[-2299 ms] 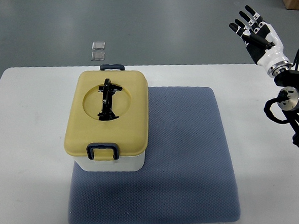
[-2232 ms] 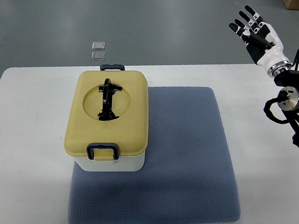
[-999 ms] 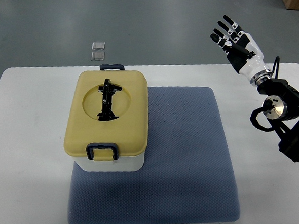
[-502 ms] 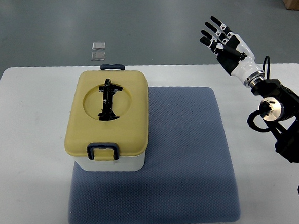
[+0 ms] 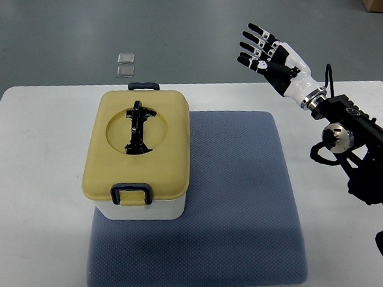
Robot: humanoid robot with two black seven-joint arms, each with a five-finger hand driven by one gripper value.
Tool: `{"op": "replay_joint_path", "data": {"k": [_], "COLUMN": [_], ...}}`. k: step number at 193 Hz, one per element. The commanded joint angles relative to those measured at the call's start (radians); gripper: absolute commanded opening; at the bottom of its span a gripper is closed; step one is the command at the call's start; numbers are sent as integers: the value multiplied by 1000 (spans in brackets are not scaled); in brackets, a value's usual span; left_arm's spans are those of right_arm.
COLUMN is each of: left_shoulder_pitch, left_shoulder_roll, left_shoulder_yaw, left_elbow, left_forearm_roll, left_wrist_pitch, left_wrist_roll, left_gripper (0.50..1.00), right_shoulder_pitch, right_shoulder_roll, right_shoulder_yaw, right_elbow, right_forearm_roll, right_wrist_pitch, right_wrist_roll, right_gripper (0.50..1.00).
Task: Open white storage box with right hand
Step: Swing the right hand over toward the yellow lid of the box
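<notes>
above the table's far edge, right hand (image 5: 270, 54) spread.

White desk (image 5: 33, 173) carries a blue-grey textured mat (image 5: 240, 205). Two small clear squares (image 5: 126, 64) lie on grey floor (image 5: 69, 19) beyond.

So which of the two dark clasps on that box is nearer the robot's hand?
The far clasp, at the box's back edge; the near clasp sits farther from the right hand.

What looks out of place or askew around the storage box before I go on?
Nothing stands out. The storage box sits closed on the blue mat, both latches down, and the right hand is open, away from it.
</notes>
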Motion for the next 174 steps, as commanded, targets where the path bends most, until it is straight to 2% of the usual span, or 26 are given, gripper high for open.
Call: {"op": "replay_joint_path", "data": {"k": [1, 23, 40, 66, 108, 143, 174], "left_shoulder_pitch": [0, 0, 0, 0, 0, 0, 0], "left_shoulder_roll": [0, 0, 0, 0, 0, 0, 0], "left_shoulder_yaw": [0, 0, 0, 0, 0, 0, 0], "left_elbow": [0, 0, 0, 0, 0, 0, 0], "left_forearm_roll": [0, 0, 0, 0, 0, 0, 0], "left_wrist_pitch": [0, 0, 0, 0, 0, 0, 0], "left_wrist_roll": [0, 0, 0, 0, 0, 0, 0], "left_gripper": [1000, 1000, 1000, 1000, 1000, 1000, 1000], "right_shoulder_pitch": [4, 12, 55, 185, 392, 527, 618], "right_shoulder_roll": [-11, -20, -51, -150, -202, -207, -196], "right_shoulder_yaw": [-2, -25, -124, -389, -721, -891, -1014], "right_elbow": [30, 68, 71, 76, 102, 142, 157], "right_forearm_roll": [-43, -60, -62, -60, -60, -65, -89], "right_wrist_pitch": [0, 1, 1, 1, -9, -12, -57], "right_wrist_roll": [1, 4, 25, 168, 317, 317, 317], "right_gripper": [928, 928, 928, 926, 926, 926, 926]}}
